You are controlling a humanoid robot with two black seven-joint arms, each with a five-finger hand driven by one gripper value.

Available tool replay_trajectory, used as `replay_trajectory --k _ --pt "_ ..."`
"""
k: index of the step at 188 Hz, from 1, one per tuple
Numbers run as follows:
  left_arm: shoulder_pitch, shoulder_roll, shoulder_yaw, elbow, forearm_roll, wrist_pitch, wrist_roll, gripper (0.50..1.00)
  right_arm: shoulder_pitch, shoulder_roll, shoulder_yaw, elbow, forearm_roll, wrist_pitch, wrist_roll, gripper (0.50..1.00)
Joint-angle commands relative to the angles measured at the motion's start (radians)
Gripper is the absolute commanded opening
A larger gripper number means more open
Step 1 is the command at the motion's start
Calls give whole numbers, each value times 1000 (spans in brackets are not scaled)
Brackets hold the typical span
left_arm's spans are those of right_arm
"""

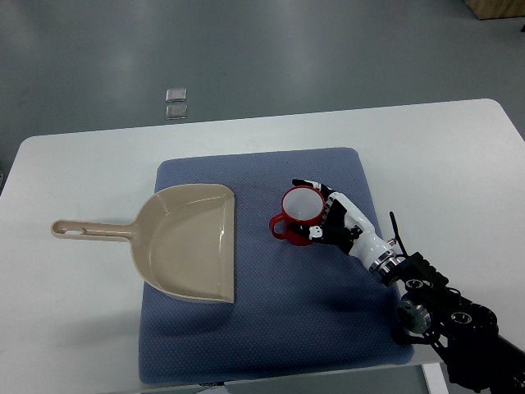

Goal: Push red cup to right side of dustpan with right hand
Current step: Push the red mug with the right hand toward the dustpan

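Red cup [300, 215] already sits just right of the dustpan [190, 243] on the blue mat [328, 320]; the right hand [336, 220] cradles it, fingers curled around, so little remains.

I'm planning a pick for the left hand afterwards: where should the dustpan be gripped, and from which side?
Probably by its long straight handle, coming from the picture's left. The dustpan lies flat on the blue mat with the handle pointing left over the table, clear of the red cup.
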Motion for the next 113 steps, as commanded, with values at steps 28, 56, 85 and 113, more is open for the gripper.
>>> replay_trajectory --k 28,56,85,113 --pt "0 0 0 0 0 0 0 1000 9 0 -33 2 0 0 0 932" --pt "0 0 0 0 0 0 0 1000 9 0 -37 3 0 2 0 932" --pt "0 0 0 0 0 0 0 1000 11 0 -63 3 0 2 0 932" --pt "0 0 0 0 0 0 0 1000 15 0 -86 6 2 0 0 932"
